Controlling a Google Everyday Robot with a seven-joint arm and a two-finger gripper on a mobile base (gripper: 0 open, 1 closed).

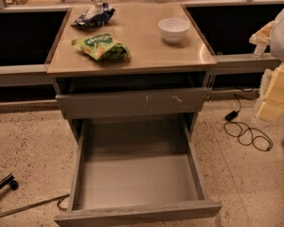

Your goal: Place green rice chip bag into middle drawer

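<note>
Gripper (pixel 261 36) is at the right edge; I cannot tell if it is open or closed. The green rice chip bag (pixel 101 46) lies far to its left on the table top (pixel 146 53), long side running left to right, above the open middle drawer (pixel 137 178).

Speckled floor (pixel 28 141) (warm, dim light)

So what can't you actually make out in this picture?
Camera view: the gripper, at the right edge beside the counter, blurred and cut by the frame.
Lettering on the green rice chip bag: too small to read.
Front panel of the middle drawer: cut off by the bottom edge.
</note>
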